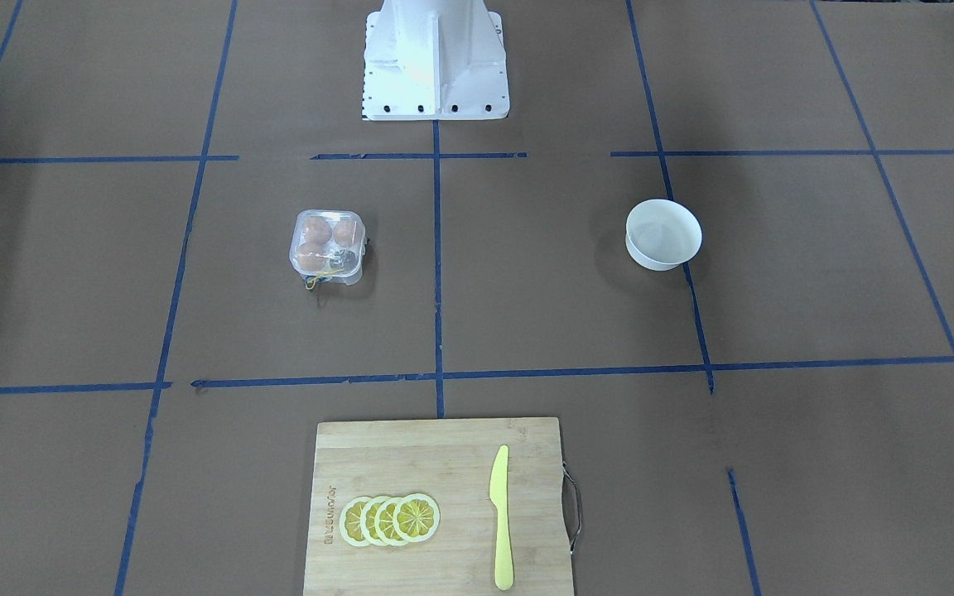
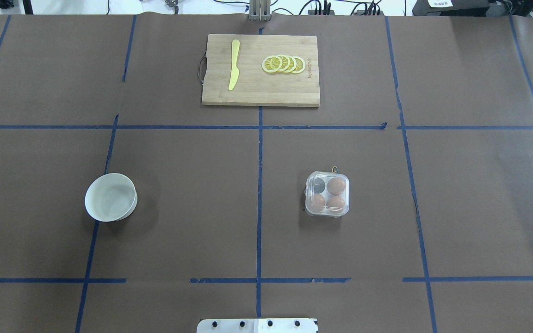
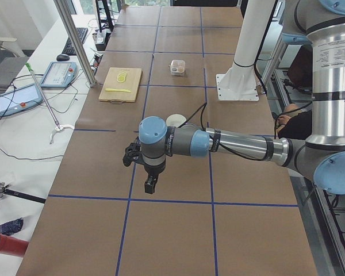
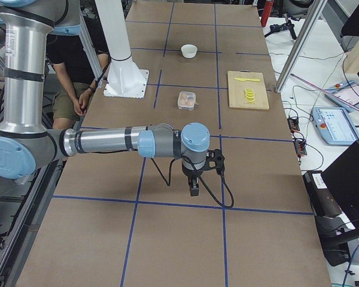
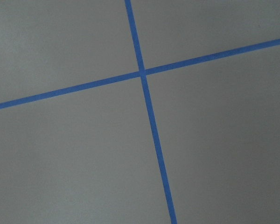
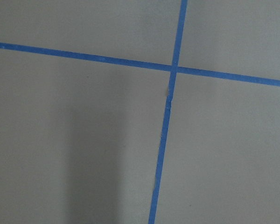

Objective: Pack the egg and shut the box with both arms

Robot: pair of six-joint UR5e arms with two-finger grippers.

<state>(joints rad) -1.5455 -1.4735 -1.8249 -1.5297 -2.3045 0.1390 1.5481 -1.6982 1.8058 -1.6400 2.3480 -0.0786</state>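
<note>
The clear four-cell box [image 2: 327, 194] stands right of the table's middle line, with its lid down as far as I can tell. It holds three brown eggs [image 2: 336, 186] that look alike; one cell is dark and empty. The box also shows in the front-facing view [image 1: 326, 247]. Neither arm appears in the overhead or front-facing views. The left gripper [image 3: 149, 185] hangs over bare table far from the box. The right gripper [image 4: 194, 186] does the same at the other end. I cannot tell if either is open or shut. Both wrist views show only brown table and blue tape.
A round white bowl [image 2: 110, 197] stands empty left of the middle line. A wooden cutting board [image 2: 257, 88] at the far edge carries a yellow knife [image 2: 234, 64] and several lemon slices [image 2: 284, 64]. The white pedestal base [image 1: 436, 74] is at the robot's side.
</note>
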